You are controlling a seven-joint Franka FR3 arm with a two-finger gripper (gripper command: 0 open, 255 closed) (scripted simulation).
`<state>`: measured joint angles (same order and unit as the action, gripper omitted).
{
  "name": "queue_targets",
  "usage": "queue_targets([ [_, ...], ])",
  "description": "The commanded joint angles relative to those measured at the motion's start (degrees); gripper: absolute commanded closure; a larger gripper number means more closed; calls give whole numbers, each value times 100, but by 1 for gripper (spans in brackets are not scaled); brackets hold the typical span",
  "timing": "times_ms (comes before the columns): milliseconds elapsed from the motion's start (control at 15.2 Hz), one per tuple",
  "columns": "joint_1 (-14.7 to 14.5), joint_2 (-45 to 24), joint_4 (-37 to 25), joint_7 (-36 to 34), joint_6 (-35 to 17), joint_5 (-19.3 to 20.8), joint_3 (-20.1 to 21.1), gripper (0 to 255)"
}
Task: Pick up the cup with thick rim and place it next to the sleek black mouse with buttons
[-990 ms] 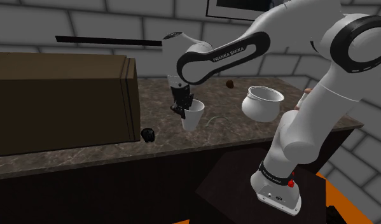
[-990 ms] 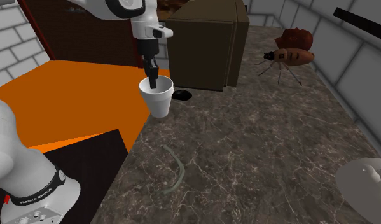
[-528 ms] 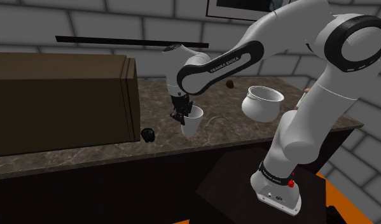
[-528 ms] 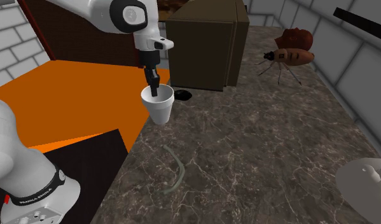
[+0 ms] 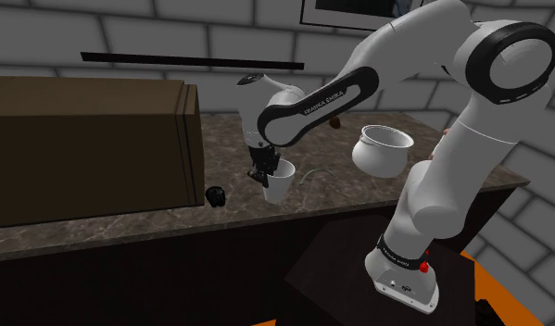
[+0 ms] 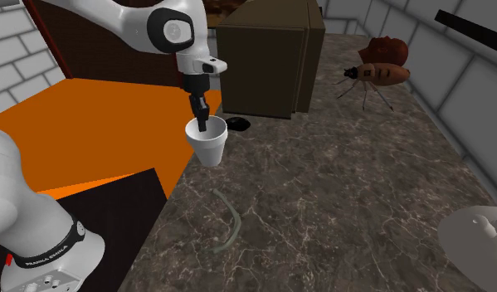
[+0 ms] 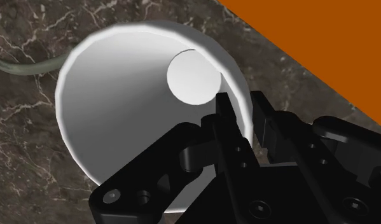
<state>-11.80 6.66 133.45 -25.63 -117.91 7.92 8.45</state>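
Observation:
A plain white cup [image 5: 280, 183] [image 6: 208, 143] hangs over the dark marble counter [image 6: 338, 191], near the counter's edge. My gripper [image 5: 262, 171] [image 6: 203, 124] comes down from above and is shut on the cup's rim. In the wrist view one finger is inside the cup [image 7: 119, 102] and the other outside, with the wall clasped between them [image 7: 243, 108]. The small black mouse [image 5: 216, 195] [image 6: 237, 124] lies beside the brown box, a short way from the cup. I cannot tell whether the cup's base touches the counter.
A big brown box [image 5: 90, 148] [image 6: 267, 54] stands on the counter behind the mouse. A white pot [image 5: 382, 148] [image 6: 479, 236], a brown insect figure [image 6: 379, 73] and a thin green cord [image 6: 230, 220] are also there. Orange floor [image 6: 89, 133] lies beyond the counter's edge.
The gripper has carried the cup lower and a little toward the shoulder view's left, closer to the mouse. Its grip on the rim is unchanged.

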Motion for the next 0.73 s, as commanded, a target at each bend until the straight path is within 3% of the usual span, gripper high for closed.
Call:
queue_targets([
  [0, 0, 0, 1, 0, -4, 1, 0, 255],
  [132, 0, 0, 1, 0, -4, 1, 0, 255],
  [198, 0, 0, 1, -1, -4, 1, 0, 0],
  [528, 0, 0, 0, -1, -3, 1, 0, 0],
  [660, -25, 117, -279, 32, 391, -54, 20, 0],
])
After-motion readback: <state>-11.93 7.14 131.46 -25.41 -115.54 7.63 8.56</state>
